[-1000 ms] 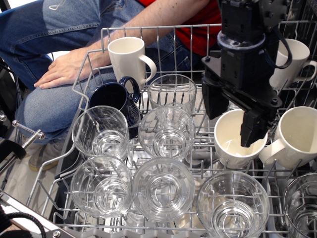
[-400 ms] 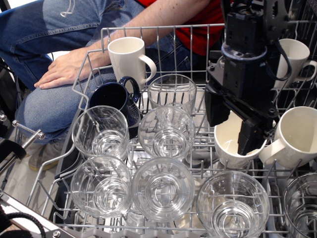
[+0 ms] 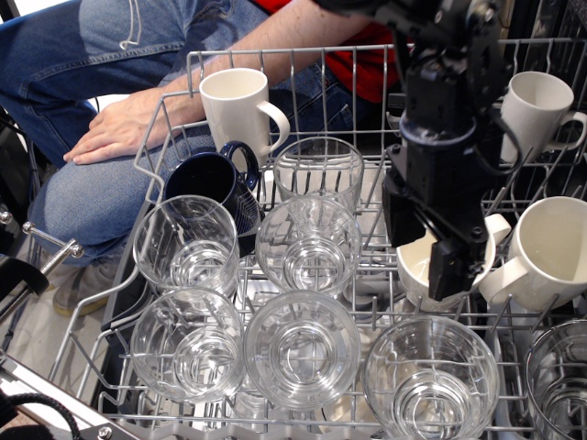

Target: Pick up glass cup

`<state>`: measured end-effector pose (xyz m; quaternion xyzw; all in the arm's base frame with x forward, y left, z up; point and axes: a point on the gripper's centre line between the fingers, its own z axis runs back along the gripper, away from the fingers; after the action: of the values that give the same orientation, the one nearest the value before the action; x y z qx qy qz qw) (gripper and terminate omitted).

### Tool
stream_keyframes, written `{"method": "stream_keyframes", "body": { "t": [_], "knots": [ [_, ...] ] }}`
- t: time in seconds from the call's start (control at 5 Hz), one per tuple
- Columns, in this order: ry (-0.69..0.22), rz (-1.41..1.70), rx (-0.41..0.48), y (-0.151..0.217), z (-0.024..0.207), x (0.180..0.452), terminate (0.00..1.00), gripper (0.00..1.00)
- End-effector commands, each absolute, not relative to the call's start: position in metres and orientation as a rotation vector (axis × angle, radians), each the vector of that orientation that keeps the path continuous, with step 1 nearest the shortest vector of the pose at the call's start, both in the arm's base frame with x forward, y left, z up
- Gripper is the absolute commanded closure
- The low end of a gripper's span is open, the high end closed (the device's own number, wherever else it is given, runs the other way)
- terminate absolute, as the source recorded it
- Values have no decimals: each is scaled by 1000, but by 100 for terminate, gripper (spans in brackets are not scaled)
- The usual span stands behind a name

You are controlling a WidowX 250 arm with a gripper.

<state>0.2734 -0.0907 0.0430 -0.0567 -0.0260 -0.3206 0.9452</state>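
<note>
The glass cup [image 3: 431, 378] stands upright in the front row of the dish rack [image 3: 174, 110], right of centre, rim up and untouched. It is wider than the neighbouring tumblers [image 3: 303, 348], which sit close beside it, so access is likely best from above. The gripper [image 3: 424, 246] hangs just behind it, over a white mug [image 3: 424, 266], jaws spread and holding nothing. A person's hand [image 3: 115, 130] rests beyond the rack

Bright, even light from above. The glasses [image 3: 303, 348] shine with small white glints. The black claw [image 3: 431, 243] looks dark — a bit blurry, detail lost.
</note>
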Motion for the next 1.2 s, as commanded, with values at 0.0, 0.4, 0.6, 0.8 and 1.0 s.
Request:
{"method": "stream_keyframes", "body": {
  "t": [0.0,0.4,0.6,0.8,1.0],
  "knots": [
    [-88,-743,-130,-91,31,288,0,0],
    [-69,-735,-121,-89,8,297,0,0],
    [-71,-693,-158,-90,-2,295,0,0],
    [-62,-689,-161,-90,-9,291,0,0],
    [-63,-696,-153,-89,-13,282,0,0]
  ]
}}
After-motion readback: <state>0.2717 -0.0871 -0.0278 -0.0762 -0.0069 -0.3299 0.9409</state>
